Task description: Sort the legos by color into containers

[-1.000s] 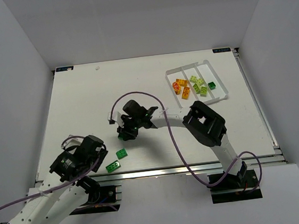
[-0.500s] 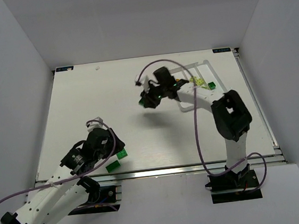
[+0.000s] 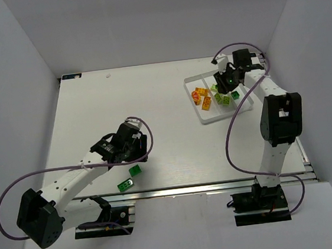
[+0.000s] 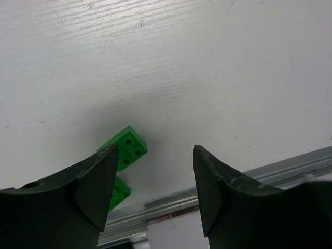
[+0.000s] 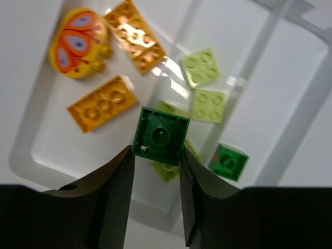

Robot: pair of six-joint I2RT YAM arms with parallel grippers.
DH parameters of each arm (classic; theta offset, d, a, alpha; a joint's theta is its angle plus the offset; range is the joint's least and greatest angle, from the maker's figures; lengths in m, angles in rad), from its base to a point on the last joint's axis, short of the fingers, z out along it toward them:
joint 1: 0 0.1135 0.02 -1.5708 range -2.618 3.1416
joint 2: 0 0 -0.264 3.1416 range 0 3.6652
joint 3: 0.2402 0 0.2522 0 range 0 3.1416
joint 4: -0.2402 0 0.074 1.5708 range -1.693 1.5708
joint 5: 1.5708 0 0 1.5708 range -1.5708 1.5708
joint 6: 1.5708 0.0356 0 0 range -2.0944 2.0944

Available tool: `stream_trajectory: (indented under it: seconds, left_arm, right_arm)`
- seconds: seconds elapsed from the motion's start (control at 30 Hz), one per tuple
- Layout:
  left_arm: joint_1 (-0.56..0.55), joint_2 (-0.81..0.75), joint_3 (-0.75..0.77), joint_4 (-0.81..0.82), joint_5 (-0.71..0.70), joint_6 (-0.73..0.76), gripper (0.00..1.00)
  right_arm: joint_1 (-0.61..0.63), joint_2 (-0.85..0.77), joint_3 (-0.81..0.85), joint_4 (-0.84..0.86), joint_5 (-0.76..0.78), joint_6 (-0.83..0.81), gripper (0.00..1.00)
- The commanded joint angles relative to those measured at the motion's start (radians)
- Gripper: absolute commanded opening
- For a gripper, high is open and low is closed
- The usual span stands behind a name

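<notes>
My right gripper (image 5: 156, 150) is shut on a dark green lego (image 5: 161, 136) and holds it above the white tray (image 3: 231, 110), over its middle compartment. Orange legos (image 5: 101, 103) lie in the left compartment, pale yellow-green legos (image 5: 208, 105) in the middle one, and one dark green lego (image 5: 227, 162) in the right one. My left gripper (image 4: 154, 153) is open above the table near its front edge. Two bright green legos lie there: one (image 4: 125, 147) beside the left fingertip, the other (image 4: 118, 192) half hidden behind that finger. Both show in the top view, the first (image 3: 135, 170) and the second (image 3: 125, 185).
An orange and yellow butterfly piece (image 5: 78, 43) lies in the tray's left compartment. A metal rail (image 4: 249, 171) runs along the table's front edge, close to the two green legos. White walls enclose the table on three sides.
My right arm has carried the dark green lego from the table's middle to above the tray. My left arm has reached forward, its gripper now beyond the two green legos.
</notes>
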Motion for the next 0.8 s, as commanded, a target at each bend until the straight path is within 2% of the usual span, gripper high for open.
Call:
stream_trajectory:
  seconds: [0.0,0.3,0.37,0.5,0.6,0.77]
  left_arm:
    - [-0.005,0.031,0.040,0.007,0.034,0.072,0.70]
    - [-0.005,0.056,0.034,0.001,0.026,0.065,0.72]
    - [-0.005,0.068,0.035,-0.007,0.021,0.060,0.75]
    - [-0.005,0.114,0.046,-0.016,0.015,0.051,0.78]
    - [-0.005,0.161,0.069,-0.037,0.011,0.051,0.79]
    - [-0.005,0.262,0.141,-0.093,0.018,0.081,0.79]
  right_arm:
    - [-0.061,0.043,0.109,-0.064,0.038,-0.020,0.14]
    - [-0.166,0.264,0.359,-0.147,0.111,-0.034,0.20]
    - [-0.176,0.284,0.385,-0.151,0.113,-0.048,0.26]
    - [-0.183,0.330,0.424,-0.150,0.113,-0.054,0.55]
    - [-0.191,0.335,0.439,-0.154,0.099,-0.046,0.69]
    - [-0.203,0.286,0.422,-0.155,0.041,-0.020,0.74]
